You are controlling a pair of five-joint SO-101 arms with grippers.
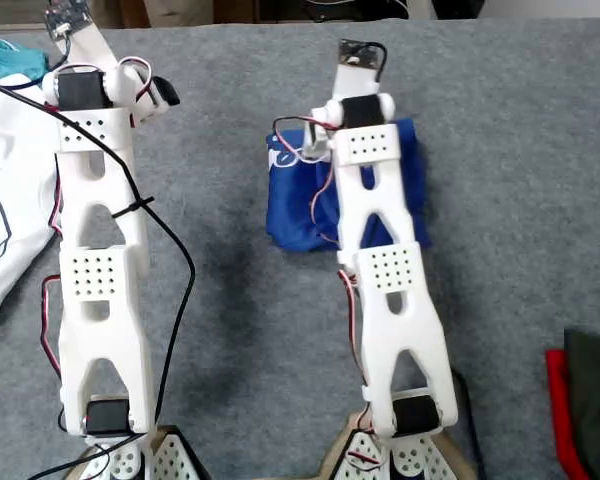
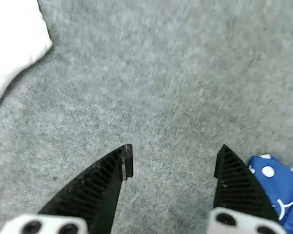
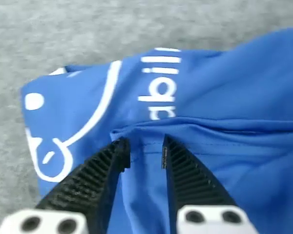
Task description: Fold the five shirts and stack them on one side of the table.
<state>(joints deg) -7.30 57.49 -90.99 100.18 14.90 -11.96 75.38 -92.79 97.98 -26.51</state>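
The blue shirt [image 1: 295, 195] lies in a folded bundle near the middle of the desk [image 1: 500, 150], with the right arm stretched over it. Close up, its cloth [image 3: 224, 92] is thin and limp. It carries white print, and a stitched hem runs across the top layer. We judge it light and soft, with no stiffness of its own: it will sag wherever it is not held, and its layers can slide apart if only the top one is caught. The knit looks matt rather than slick, so a pinch should hold. We would take it at a folded edge or the hem, gathering every layer. A second hold at the far corner would keep the bundle square when it is carried to the stack.

The right hand [image 3: 145, 148] is at the hem, jaws only a little apart, and we see no cloth gripped between them. We cannot tell whether its tips touch the cloth. The left hand [image 2: 176, 163] is spread wide over bare grey desk and grasps nothing. A corner of the blue shirt [image 2: 278, 180] lies just beside one finger.

Farther out, a white shirt [image 1: 5, 200] is spread loose at the desk's left edge, with a teal garment [image 1: 10, 58] beyond it. At the right edge are a dark garment [image 1: 592, 400] and a red one [image 1: 557, 400], lying against each other.
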